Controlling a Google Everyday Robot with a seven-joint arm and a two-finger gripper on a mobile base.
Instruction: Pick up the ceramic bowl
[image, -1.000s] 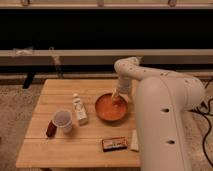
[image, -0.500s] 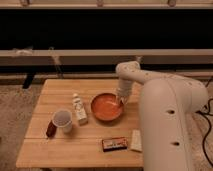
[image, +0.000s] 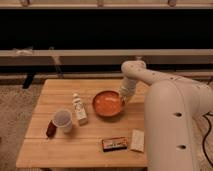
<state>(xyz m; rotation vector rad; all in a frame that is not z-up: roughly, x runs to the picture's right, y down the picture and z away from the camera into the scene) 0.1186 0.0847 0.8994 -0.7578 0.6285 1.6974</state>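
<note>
Camera view gives me the wooden tabletop (image: 60, 150) from above and in front, with my white arm (image: 150, 77) reaching in from the right. The tool (image: 122, 97) sits at the right rim of the ceramic bowl (image: 107, 104), right against it; the fingers are shut, but whether they are pinching the rim, I cannot tell from here. The bowl is orange-red with a darker edge and appears tilted, its open face turned toward me, a little right of the tabletop's middle.

Just left of the bowl I see a small white bottle (image: 79, 109) standing upright, near it but apart. Farther left and nearer to me is a translucent plastic cup (image: 62, 120), and a small dark red item (image: 50, 129) lies touching its left side; what it is I cannot make out. At the near edge, below the bowl, a dark flat packet (image: 114, 144) lies beside a pale flat packet (image: 137, 140) on its right. The bulky white body of the robot (image: 175, 130) fills the right side of the scene. Beyond the far edge of the tabletop runs a long pale rail (image: 65, 52) against a dark background.
</note>
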